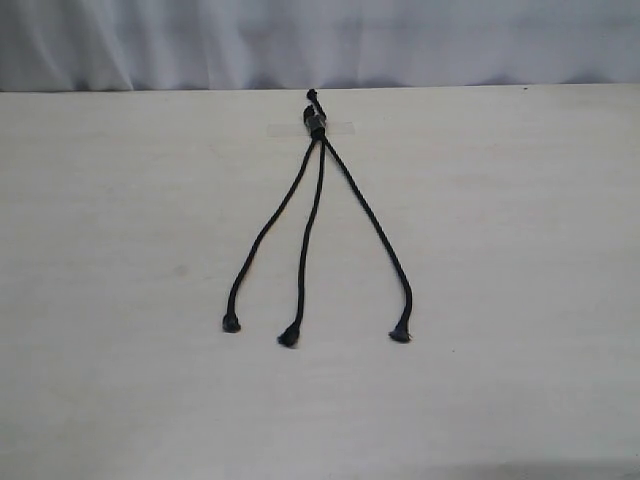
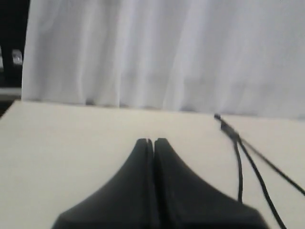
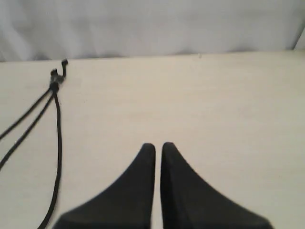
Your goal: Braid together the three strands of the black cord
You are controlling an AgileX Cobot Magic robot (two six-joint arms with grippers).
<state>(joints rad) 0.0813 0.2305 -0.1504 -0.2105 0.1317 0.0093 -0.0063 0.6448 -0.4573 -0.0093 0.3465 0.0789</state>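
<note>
Exterior view shows the black cord (image 1: 316,125) with its head by the far edge of the surface (image 1: 520,250), three strands (image 1: 311,230) fanned uncrossed toward the near edge; left pincer (image 2: 153,141) and right pincer (image 3: 158,145), pressed together and empty, would best open and take an outer strand near its tip.

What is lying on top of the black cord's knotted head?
A strip of translucent tape crosses the knotted head, its ends on the table. The binding beneath is too small to make out.

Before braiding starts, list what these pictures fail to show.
- Exterior view: neither arm in frame.
- Left wrist view: the three strands blur, tips behind the left pincer or past the edge.
- Right wrist view: strands run off the edge, tips unseen.
- Knotted head: binding too small to read.
</note>
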